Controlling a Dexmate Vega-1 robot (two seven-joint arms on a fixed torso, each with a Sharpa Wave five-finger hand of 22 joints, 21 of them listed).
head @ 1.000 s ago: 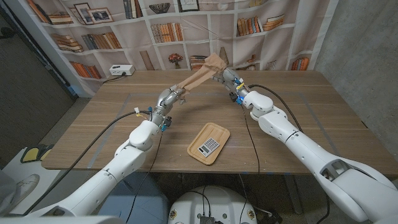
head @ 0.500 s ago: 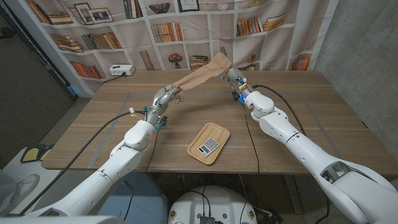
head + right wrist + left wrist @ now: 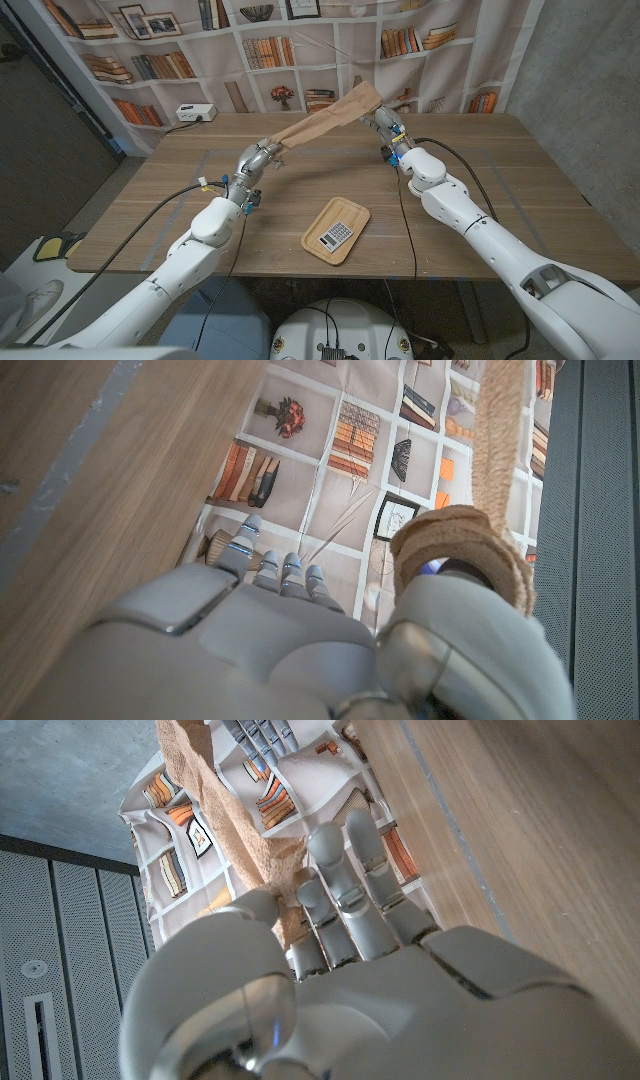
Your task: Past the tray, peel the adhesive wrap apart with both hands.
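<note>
A tan strip of adhesive wrap point(image 3: 322, 121) stretches taut above the far half of the table, beyond the wooden tray point(image 3: 336, 229). My left hand point(image 3: 261, 156) grips its lower left end; in the left wrist view the crinkled tan wrap point(image 3: 245, 845) runs out from between the thumb and fingers point(image 3: 345, 885). My right hand point(image 3: 385, 122) holds the higher right end, where the rest of the roll point(image 3: 462, 550) sits on the thumb and the pulled strip point(image 3: 497, 430) leads away.
The tray holds a small calculator point(image 3: 337, 234) and lies near the table's front middle. A white power box point(image 3: 195, 113) stands at the far left edge. A bookshelf-print backdrop point(image 3: 290, 45) hangs behind the table.
Both hands have moved apart, the left one leftward and the right one rightward. The wrap between them is longer than a second ago.
</note>
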